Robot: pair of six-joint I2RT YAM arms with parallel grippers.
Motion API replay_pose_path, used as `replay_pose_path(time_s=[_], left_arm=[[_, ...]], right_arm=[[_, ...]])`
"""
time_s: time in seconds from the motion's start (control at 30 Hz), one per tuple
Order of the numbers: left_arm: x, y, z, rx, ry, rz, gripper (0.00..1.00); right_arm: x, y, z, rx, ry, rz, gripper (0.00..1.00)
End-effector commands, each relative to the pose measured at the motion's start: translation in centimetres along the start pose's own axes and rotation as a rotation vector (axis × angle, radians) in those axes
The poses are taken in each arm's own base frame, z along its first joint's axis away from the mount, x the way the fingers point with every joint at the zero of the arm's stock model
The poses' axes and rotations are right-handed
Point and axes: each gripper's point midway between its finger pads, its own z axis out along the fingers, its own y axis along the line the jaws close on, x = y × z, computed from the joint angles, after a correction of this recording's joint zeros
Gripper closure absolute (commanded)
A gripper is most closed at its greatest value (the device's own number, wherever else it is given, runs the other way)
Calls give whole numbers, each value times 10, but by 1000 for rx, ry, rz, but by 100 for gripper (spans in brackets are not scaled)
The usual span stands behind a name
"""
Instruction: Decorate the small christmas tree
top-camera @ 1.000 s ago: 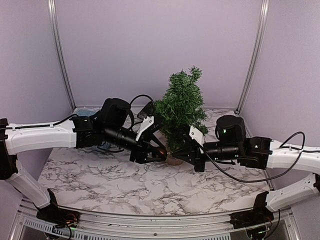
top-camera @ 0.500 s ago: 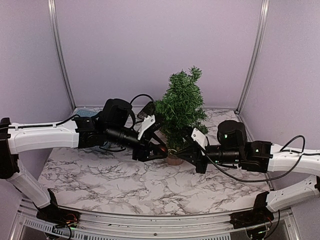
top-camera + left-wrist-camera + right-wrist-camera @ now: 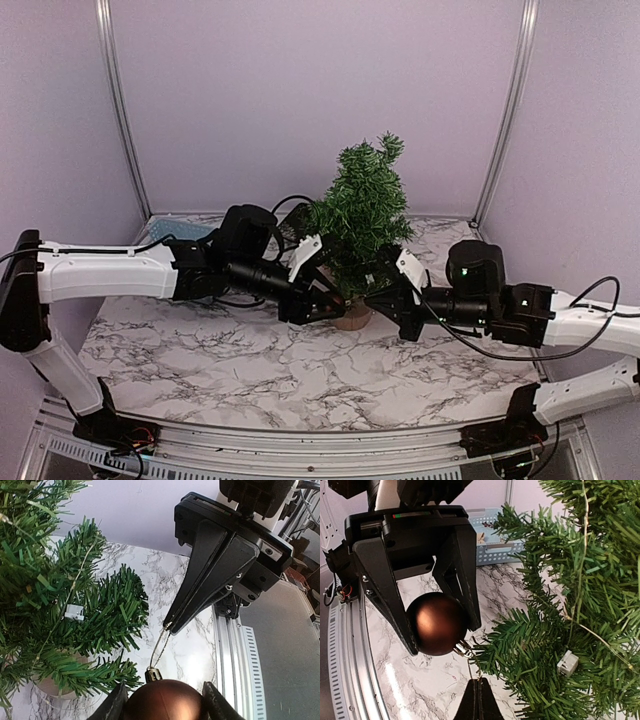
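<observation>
**1. Change.** Over the last second both arms have travelled together to the right. This has carried the brown bauble [image 3: 436, 623] closer to the small christmas tree [image 3: 362, 215], and it now hangs just beside the lowest front branches. We judge the hanging step under way but not finished, since the hanging loop [image 3: 159, 650] sits on no branch yet.

**2. Tree.** It stands upright on its stump base [image 3: 350, 318], around the middle of the desk [image 3: 250, 370], between the two arms.

**3. Left arm.** The left end effector [image 3: 322, 302] has its jaws about half apart, clamped on either side of the bauble. The arm reaches in low and nearly level from the left.

**4. Right arm.** The right end effector [image 3: 170, 625] is fully closed, its tips pinching the top of the loop and drawing it taut. This arm also lies low, stretched in from the right, with its wrist aimed at the tree's foot.
</observation>
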Motion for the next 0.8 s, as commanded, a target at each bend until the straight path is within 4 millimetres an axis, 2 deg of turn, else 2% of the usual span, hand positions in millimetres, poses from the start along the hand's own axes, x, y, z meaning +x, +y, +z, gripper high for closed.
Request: replay_pose_path(time_s=[0.0, 0.2, 0.5, 0.77], left_arm=[[-29, -2, 2, -8, -72, 34, 67], [-35, 2, 9, -26, -84, 26, 67], [-32, 6, 16, -33, -74, 13, 67], [-31, 14, 19, -71, -60, 5, 67]], right_arm=[[-4, -8, -9, 41, -12, 30, 100], [1, -14, -10, 76, 7, 39, 100], [9, -20, -8, 107, 42, 49, 100], [11, -38, -7, 190, 56, 54, 100]])
